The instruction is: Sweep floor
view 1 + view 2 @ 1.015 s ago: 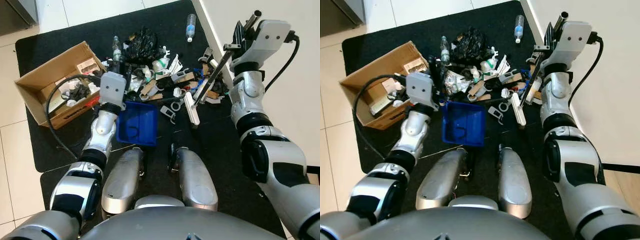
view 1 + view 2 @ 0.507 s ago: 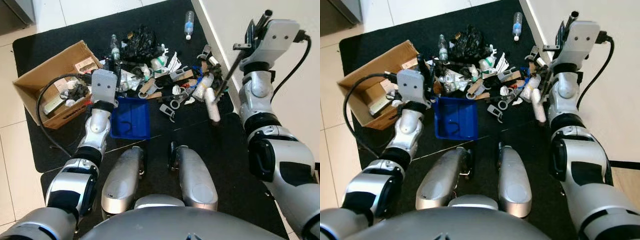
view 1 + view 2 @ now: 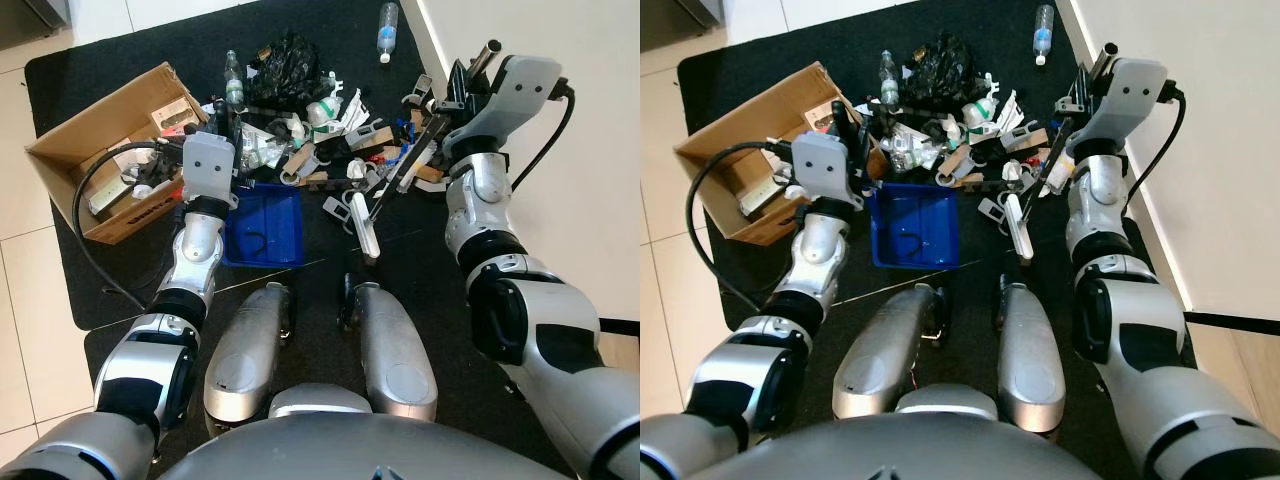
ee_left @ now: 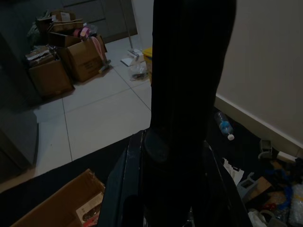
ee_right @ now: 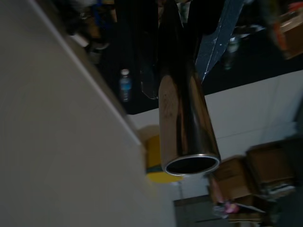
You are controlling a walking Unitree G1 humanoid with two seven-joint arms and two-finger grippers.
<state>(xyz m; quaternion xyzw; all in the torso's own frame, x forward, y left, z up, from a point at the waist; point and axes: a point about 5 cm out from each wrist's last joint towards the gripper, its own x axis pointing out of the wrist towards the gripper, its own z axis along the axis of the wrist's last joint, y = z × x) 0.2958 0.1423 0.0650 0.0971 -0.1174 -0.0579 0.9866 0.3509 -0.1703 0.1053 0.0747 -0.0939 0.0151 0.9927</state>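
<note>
On black matting [image 3: 400, 300], a rectangular blue plastic dustpan [image 3: 262, 226] faces jumbled litter [image 3: 330, 150].

Broom [image 3: 385, 190] tilted; blue dustpan [image 3: 262, 225] beside litter [image 3: 320, 150].

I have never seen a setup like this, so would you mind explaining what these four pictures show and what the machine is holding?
This is a humanoid robot looking down at its own silver arms and knees. The two wide pictures come from its head camera; the two dark ones come from cameras on its wrists. On a black mat lies a pile of rubbish, with a cardboard box of scraps to the robot's left and a plastic bottle near the wall. The right tool grips a broom's metal handle, whose white head rests on the mat beside the pile. The left tool holds the handle of a blue dustpan, set down against the pile.
</note>
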